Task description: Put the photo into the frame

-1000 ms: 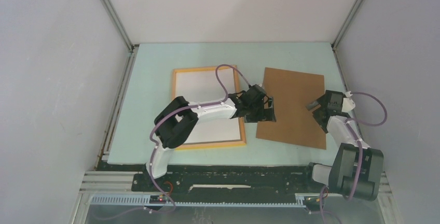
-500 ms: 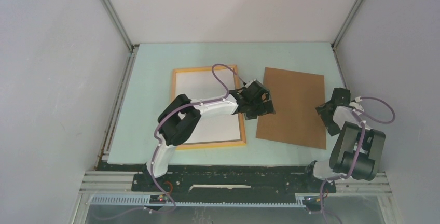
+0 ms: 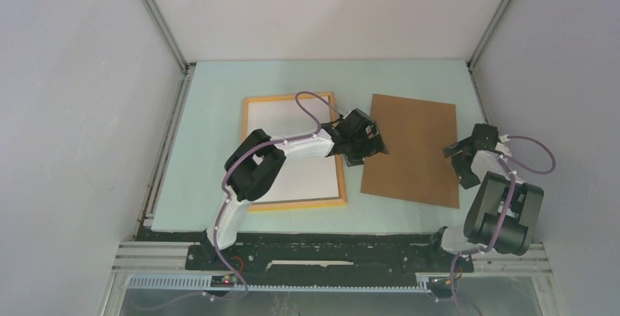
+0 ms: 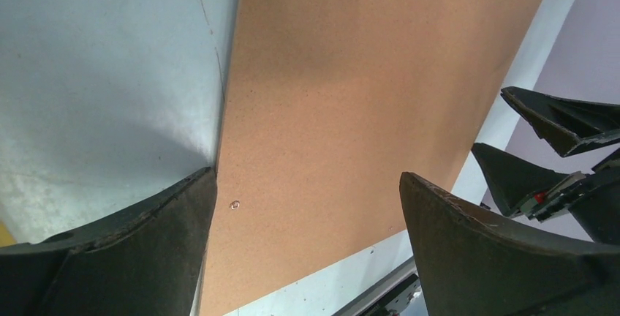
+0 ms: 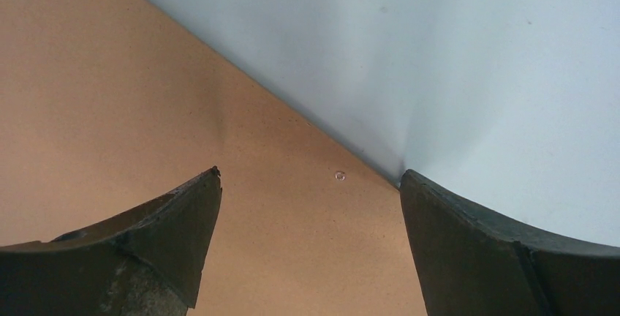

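The orange-yellow frame (image 3: 307,203) lies flat at the table's centre left. A white sheet, the photo (image 3: 274,122) with its plain back up, lies inside it, and my left arm crosses over it. The brown backing board (image 3: 413,148) lies to the right of the frame. My left gripper (image 3: 374,146) is open and empty over the board's left edge; in the left wrist view (image 4: 307,199) its jaws straddle that edge of the board (image 4: 351,96). My right gripper (image 3: 457,159) is open and empty at the board's right edge, which shows between its jaws in the right wrist view (image 5: 311,184).
The pale green table mat (image 3: 212,133) is closed in by grey walls on the left, back and right. A black rail (image 3: 329,254) with the arm bases runs along the near edge. My right gripper's fingers (image 4: 556,122) show in the left wrist view.
My left gripper has moved a little further back along the board's left edge. My right arm has folded back, and its gripper has shifted right to the board's right edge.
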Robot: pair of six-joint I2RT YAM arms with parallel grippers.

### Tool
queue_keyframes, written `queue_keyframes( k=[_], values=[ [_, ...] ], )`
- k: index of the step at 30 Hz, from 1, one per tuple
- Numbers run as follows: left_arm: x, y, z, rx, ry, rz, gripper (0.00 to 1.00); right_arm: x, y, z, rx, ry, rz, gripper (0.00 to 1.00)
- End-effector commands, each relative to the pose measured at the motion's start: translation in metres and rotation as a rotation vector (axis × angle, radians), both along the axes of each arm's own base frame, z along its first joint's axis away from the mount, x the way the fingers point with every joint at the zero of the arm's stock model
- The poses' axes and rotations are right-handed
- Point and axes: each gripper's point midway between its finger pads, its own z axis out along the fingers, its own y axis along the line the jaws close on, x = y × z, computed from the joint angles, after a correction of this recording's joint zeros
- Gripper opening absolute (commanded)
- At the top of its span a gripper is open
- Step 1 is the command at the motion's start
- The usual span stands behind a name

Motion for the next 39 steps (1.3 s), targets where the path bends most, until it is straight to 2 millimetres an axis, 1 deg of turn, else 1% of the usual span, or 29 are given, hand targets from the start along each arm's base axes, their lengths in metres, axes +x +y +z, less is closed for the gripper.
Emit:
queue_keyframes(
  k=[1, 3, 5, 6, 8, 10, 14, 17, 18, 20, 24, 26, 28, 31, 34, 36, 38, 39],
  values=[
    [-0.001, -0.024, 0.039, -0.155, -0.071, -0.111, 0.98, 0.007, 0.037, -0.008, 0.165, -0.052, 0.102, 0.97],
    [-0.004, -0.026, 0.074, -0.239, -0.142, -0.151, 0.97, 0.009, 0.044, -0.005, 0.194, -0.082, 0.13, 0.97],
    [-0.009, -0.027, 0.111, -0.329, -0.206, -0.2, 0.96, 0.013, 0.055, -0.002, 0.23, -0.127, 0.174, 0.94],
    [-0.011, -0.025, 0.125, -0.358, -0.226, -0.21, 0.96, 0.016, 0.061, 0.0, 0.246, -0.148, 0.199, 0.93],
    [-0.019, -0.02, 0.146, -0.409, -0.254, -0.222, 0.95, 0.018, 0.069, 0.0, 0.261, -0.16, 0.239, 0.93],
    [-0.028, -0.012, 0.171, -0.477, -0.282, -0.216, 0.94, 0.02, 0.077, 0.0, 0.279, -0.167, 0.277, 0.92],
    [-0.04, 0.005, 0.205, -0.599, -0.354, -0.193, 0.9, 0.023, 0.088, -0.002, 0.291, -0.167, 0.322, 0.91],
    [-0.046, 0.016, 0.22, -0.622, -0.38, -0.178, 0.88, 0.026, 0.098, 0.0, 0.304, -0.18, 0.359, 0.91],
    [-0.046, 0.018, 0.223, -0.625, -0.387, -0.172, 0.88, 0.027, 0.101, 0.001, 0.307, -0.185, 0.371, 0.91],
    [-0.045, 0.021, 0.223, -0.613, -0.377, -0.147, 0.85, 0.029, 0.106, 0.002, 0.31, -0.192, 0.391, 0.91],
    [-0.034, 0.029, 0.203, -0.513, -0.34, -0.072, 0.8, 0.031, 0.11, 0.003, 0.308, -0.2, 0.41, 0.9],
    [-0.028, 0.033, 0.186, -0.449, -0.308, -0.041, 0.75, 0.03, 0.11, 0.004, 0.308, -0.2, 0.413, 0.9],
    [-0.025, 0.036, 0.174, -0.417, -0.285, -0.02, 0.69, 0.031, 0.111, 0.004, 0.307, -0.202, 0.415, 0.9],
    [-0.023, 0.038, 0.162, -0.397, -0.269, -0.001, 0.63, 0.031, 0.112, 0.004, 0.305, -0.203, 0.419, 0.9],
    [-0.02, 0.039, 0.167, -0.42, -0.294, 0.018, 0.51, 0.032, 0.113, 0.004, 0.308, -0.204, 0.42, 0.9],
    [-0.018, 0.038, 0.171, -0.437, -0.304, 0.022, 0.48, 0.032, 0.114, 0.004, 0.31, -0.206, 0.42, 0.9],
    [-0.018, 0.032, 0.178, -0.509, -0.298, 0.009, 0.43, 0.032, 0.116, 0.004, 0.316, -0.206, 0.426, 0.9],
    [-0.018, 0.028, 0.185, -0.568, -0.302, 0.002, 0.4, 0.032, 0.116, 0.003, 0.319, -0.205, 0.427, 0.9]
  ],
)
